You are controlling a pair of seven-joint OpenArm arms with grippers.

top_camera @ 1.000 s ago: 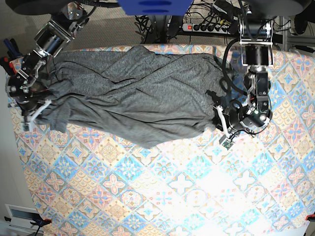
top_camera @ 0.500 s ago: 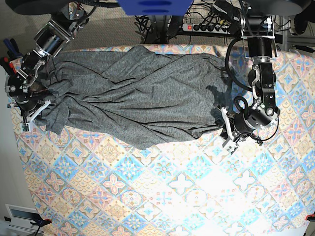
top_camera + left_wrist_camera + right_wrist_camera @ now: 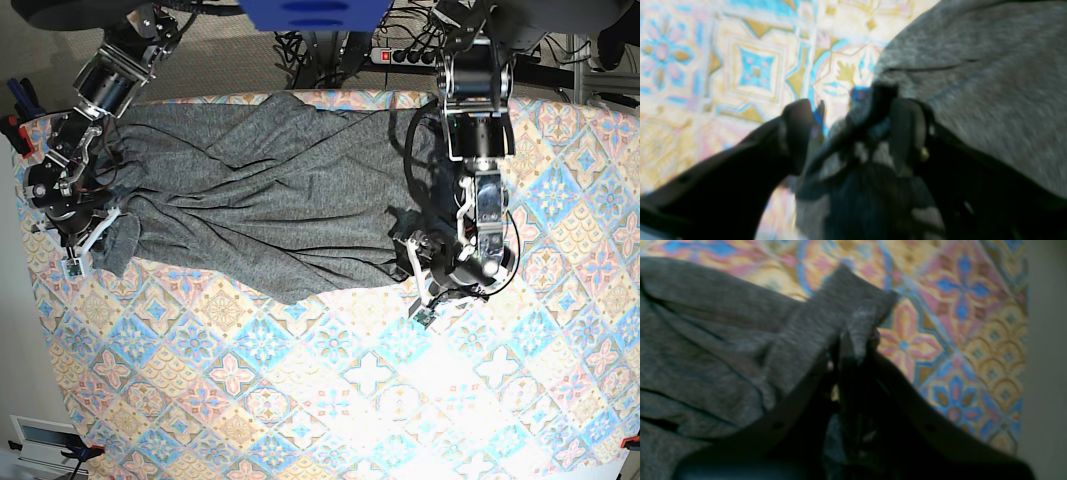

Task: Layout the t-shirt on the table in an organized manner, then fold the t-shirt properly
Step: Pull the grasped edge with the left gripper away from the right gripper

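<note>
Cables and a power strip point(image 3: 415, 55) lie off the near left corner of the table point(image 3: 330, 400). The t-shirt point(image 3: 270, 200), dark grey and creased, lies spread across the table's far half. The left gripper point(image 3: 843, 113) stands parted over its hem, one finger above bare cloth. The right gripper point(image 3: 855, 350) is clenched on a fold of the shirt, clear only from the wrist.

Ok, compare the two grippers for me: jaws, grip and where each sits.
The left gripper has its jaws spread, the t-shirt lying loose between them; the right gripper is shut, pinching a fold. In the base view they sit at opposite ends of the shirt. Both hang low over the table.
</note>
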